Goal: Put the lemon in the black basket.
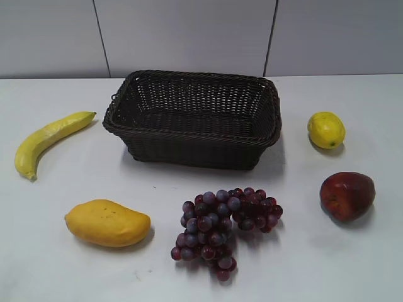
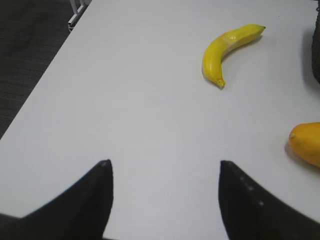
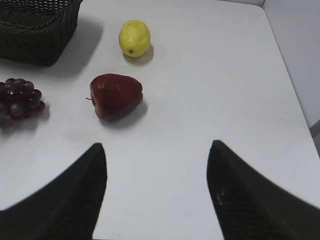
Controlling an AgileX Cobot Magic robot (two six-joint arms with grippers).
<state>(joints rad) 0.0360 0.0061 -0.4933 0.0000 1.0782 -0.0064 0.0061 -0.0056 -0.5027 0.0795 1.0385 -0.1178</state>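
Lemon (image 1: 326, 129) on table at 3 o'clock of black basket (image 1: 192, 118), near, not touching; red apple (image 1: 347, 195) at its 6 o'clock. Right gripper (image 3: 157, 192) spread wide, empty; left gripper (image 2: 165, 197) likewise. Approach step: reach past apple, straddle lemon, close.

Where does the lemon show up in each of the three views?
Exterior view: the lemon lies at the right, beside the black basket and behind the apple.
Left wrist view: not in it; only a banana and a mango's end show.
Right wrist view: upper middle, beyond the apple.
Shared landmark: the basket corner sits left of the lemon in the exterior and right wrist views.
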